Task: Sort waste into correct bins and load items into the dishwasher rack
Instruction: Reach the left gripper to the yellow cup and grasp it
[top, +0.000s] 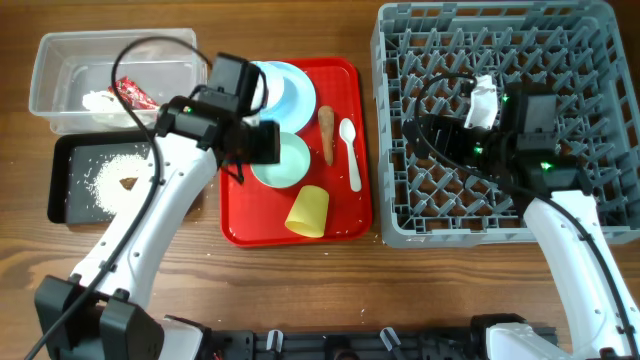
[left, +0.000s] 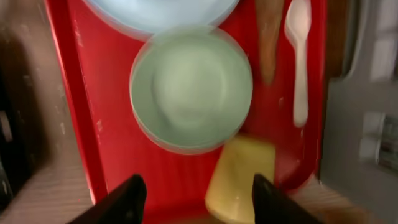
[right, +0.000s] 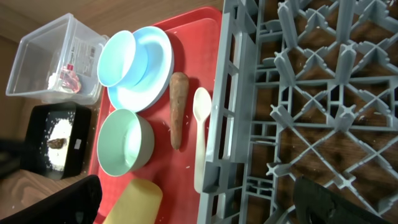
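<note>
My left gripper (left: 199, 202) hangs open over the red tray, empty, above the green bowl (left: 191, 90) and the lying yellow cup (left: 239, 180). In the overhead view this left gripper (top: 262, 145) covers the bowl's left edge. A blue bowl (right: 121, 57) sits on the pale plate (right: 152, 68). The carrot stick (top: 327, 133) and white spoon (top: 350, 150) lie side by side. The clear tub (top: 60, 60) holds the wrapper (top: 135, 92) and tissue (top: 100, 100). Rice (top: 115, 175) and a brown lump (top: 129, 183) lie in the black tray (top: 60, 200). My right gripper (right: 199, 208) stands wide open over the dishwasher rack (top: 500, 30).
The red serving tray (top: 240, 215) lies between the two bins and the rack, its right edge close to the rack's left wall (right: 224, 93). Bare wooden table (top: 330, 290) runs along the front.
</note>
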